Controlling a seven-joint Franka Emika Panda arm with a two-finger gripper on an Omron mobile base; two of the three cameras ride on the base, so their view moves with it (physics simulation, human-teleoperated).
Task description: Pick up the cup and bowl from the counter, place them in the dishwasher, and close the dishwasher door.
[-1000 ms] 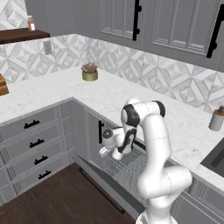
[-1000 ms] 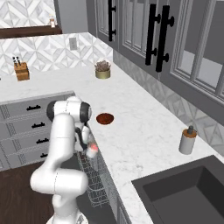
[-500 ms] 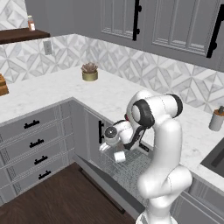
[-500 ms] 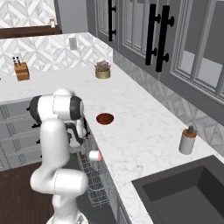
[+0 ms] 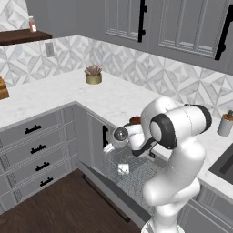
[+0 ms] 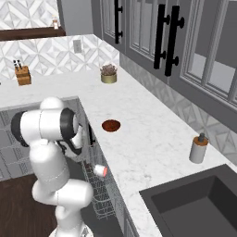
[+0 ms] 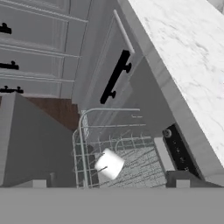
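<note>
We find the cup (image 7: 109, 164) lying on its side in the silver wire rack (image 7: 127, 151) of the dishwasher (image 5: 136, 175). In the right base view the cup (image 6: 100, 171) shows its salmon-pink mouth turned toward the surface side, and in the left base view it appears as a small pale shape (image 5: 123, 169) on the rack mesh. The rack is pulled out over the dishwasher door (image 5: 102, 182), which hangs partly open at a slant above the dark wood floor (image 5: 59, 207).

The bowl (image 6: 111, 125) sits upright on the surface (image 6: 152, 152) near its front edge, above the dishwasher opening and well apart from the cup; in the left base view only its rim (image 5: 135, 120) peeks out behind the arm.

Our tool (image 5: 109, 148) hangs over the rack, apart from the cup, and holds nothing (the hand view looks straight down at the cup lying free in the wires). Its fingers are spread wide.

Beside the opening stands a narrow grey cabinet door with a black bar handle (image 7: 114, 78). Farther along the surface, toward the back corner, we see an olive plant pot (image 6: 109, 77), and near the sink (image 6: 194, 203) a grey soap dispenser (image 6: 198, 150). A knife block (image 6: 22, 73) stands on the far run of the surface.
</note>
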